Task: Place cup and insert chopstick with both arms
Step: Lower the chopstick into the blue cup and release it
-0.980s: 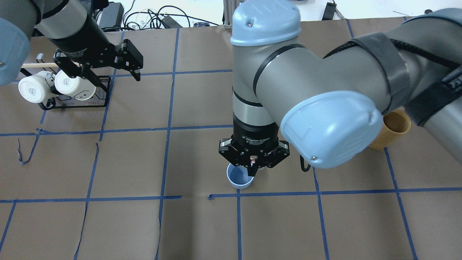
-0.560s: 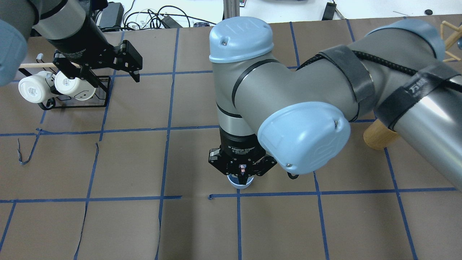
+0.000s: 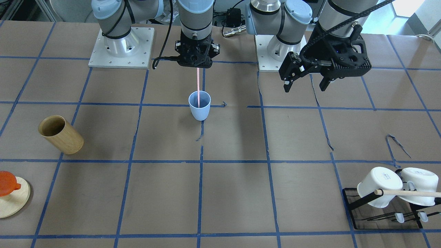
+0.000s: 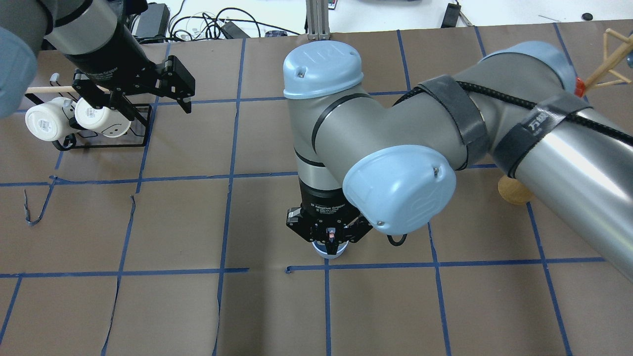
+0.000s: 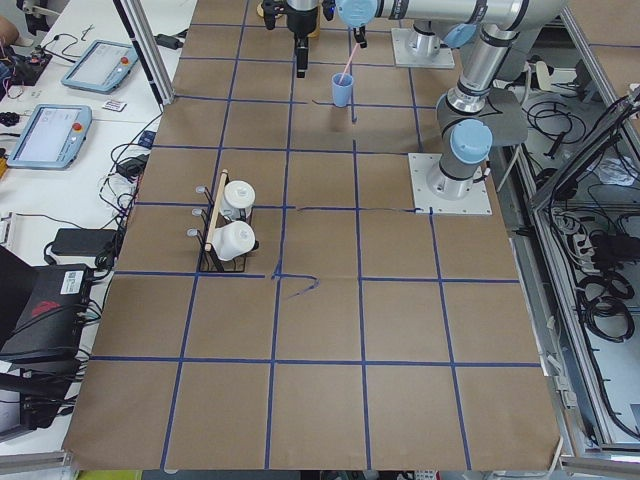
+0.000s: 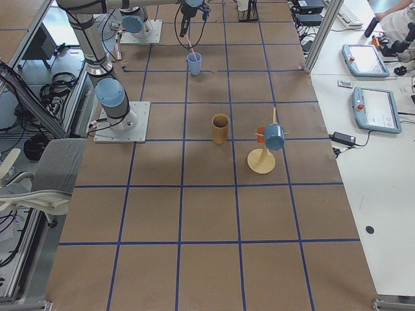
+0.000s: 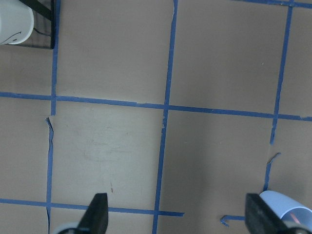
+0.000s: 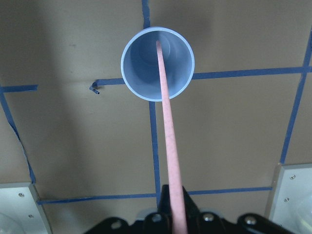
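The blue cup [image 3: 199, 105] stands upright on the brown counter [image 3: 234, 193], near the middle of its length and closer to the robot's edge than to the operators' edge. It sits just beside a crossing of the blue tape lines.

The right gripper [image 3: 197, 66] hangs directly above the cup, pointing down at a tilt. Its fingers are pinched narrow on the top end of the pink chopstick [image 3: 198, 86]. The chopstick hangs close to vertical, and its lower end is inside the cup's mouth. In the right wrist view the tip lies within the rim, a little off centre. Whether it touches the cup's bottom cannot be told.

The left gripper [image 3: 305, 86] hangs above the counter toward the robot's left end. It is spread wide, holds nothing, and is well apart from the cup.

A black wire rack [image 3: 358, 213] with two white mugs [image 3: 379, 187] and a wooden dowel [image 3: 410, 193] stands near the operators' edge, well in from the robot's left end. A wooden cup [image 3: 60, 135] stands upright between the counter's middle and the robot's right end. Beyond it, toward the operators' edge, is a wooden stand [image 6: 262, 159].
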Action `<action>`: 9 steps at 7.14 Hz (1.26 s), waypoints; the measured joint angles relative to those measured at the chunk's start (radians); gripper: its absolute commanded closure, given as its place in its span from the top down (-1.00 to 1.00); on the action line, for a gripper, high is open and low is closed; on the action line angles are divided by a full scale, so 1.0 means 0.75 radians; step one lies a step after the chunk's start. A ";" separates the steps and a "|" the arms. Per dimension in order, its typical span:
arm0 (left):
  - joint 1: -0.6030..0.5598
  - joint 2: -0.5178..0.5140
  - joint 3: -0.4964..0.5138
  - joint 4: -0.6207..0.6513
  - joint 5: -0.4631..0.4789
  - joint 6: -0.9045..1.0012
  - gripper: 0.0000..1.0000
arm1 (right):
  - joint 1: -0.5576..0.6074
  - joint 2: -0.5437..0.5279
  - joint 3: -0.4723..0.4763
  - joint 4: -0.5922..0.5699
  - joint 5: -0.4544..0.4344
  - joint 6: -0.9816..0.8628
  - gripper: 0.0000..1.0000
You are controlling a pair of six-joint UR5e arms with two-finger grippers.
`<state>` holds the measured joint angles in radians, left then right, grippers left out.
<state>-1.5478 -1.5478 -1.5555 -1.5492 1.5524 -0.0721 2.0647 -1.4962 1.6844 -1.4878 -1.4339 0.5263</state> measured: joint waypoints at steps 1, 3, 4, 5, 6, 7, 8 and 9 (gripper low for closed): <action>0.000 0.001 0.000 0.000 0.000 0.000 1.00 | 0.000 0.008 0.025 -0.053 -0.004 -0.002 -0.75; 0.000 0.002 0.000 0.000 0.000 0.000 1.00 | 0.000 0.012 0.064 -0.121 -0.006 -0.007 -0.59; 0.000 0.002 0.000 0.000 0.001 0.000 1.00 | 0.000 0.013 0.070 -0.132 -0.006 -0.009 -0.41; -0.001 0.002 0.000 0.001 0.003 0.000 1.00 | -0.001 0.013 0.072 -0.135 -0.007 -0.009 -0.29; -0.001 0.002 0.000 0.001 0.004 0.000 1.00 | -0.001 0.013 0.074 -0.135 -0.009 -0.007 0.06; -0.001 0.002 0.000 0.001 0.004 -0.002 1.00 | -0.002 0.013 0.075 -0.134 -0.011 -0.006 0.14; -0.002 0.002 0.000 0.002 0.004 -0.006 1.00 | -0.002 0.013 0.074 -0.135 -0.012 -0.007 0.19; -0.003 0.002 0.000 0.002 0.004 -0.009 1.00 | -0.004 0.013 0.070 -0.137 -0.011 -0.009 0.44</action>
<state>-1.5497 -1.5463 -1.5555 -1.5478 1.5552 -0.0786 2.0618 -1.4864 1.7370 -1.5905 -1.4423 0.5199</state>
